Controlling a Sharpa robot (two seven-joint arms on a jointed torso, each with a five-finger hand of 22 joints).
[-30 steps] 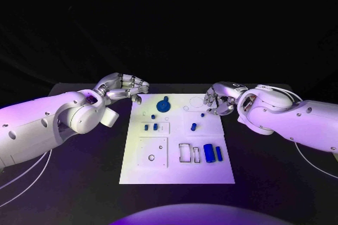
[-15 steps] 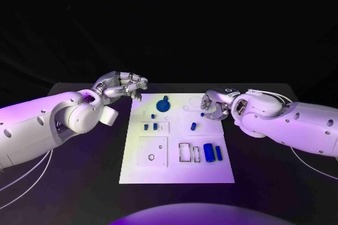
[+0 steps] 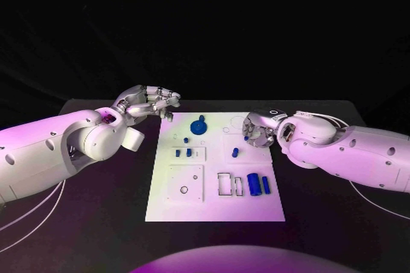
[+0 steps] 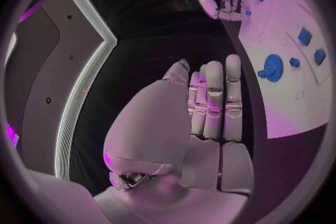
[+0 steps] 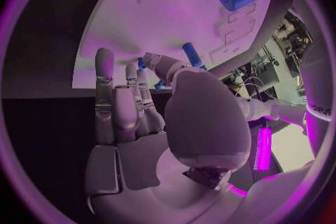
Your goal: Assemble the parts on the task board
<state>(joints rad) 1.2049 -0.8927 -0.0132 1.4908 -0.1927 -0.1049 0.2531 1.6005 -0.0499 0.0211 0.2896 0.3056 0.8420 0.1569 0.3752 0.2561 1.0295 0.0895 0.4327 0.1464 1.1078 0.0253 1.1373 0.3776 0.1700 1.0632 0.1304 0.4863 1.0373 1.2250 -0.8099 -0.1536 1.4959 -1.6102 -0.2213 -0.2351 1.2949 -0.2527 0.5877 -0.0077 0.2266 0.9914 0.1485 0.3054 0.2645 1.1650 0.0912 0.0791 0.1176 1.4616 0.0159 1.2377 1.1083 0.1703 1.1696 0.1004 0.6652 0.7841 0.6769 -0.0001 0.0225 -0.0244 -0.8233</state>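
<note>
Right hand (image 3: 259, 129) hovered curled over a small blue peg (image 3: 246, 139); left hand (image 3: 150, 102) curled, empty. You'd pinch that light, rigid, slippery peg sideways.

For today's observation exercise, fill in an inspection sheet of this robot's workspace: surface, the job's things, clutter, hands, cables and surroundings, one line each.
Surface: black table, with the white task board lying in its middle.
Job's things: blue parts on the board: a round disc part at the far end, small pegs mid-board, a thick cylinder and a thinner bar nearer the robot, beside empty rectangular slots.
Clutter: nothing seen.
Hands: left hand by the board's far left corner, fingers curled, holding nothing. Right hand over the board's far right edge; it holds nothing.
Cables: thin white cables under the left arm.
Surroundings: dark backdrop.
</note>
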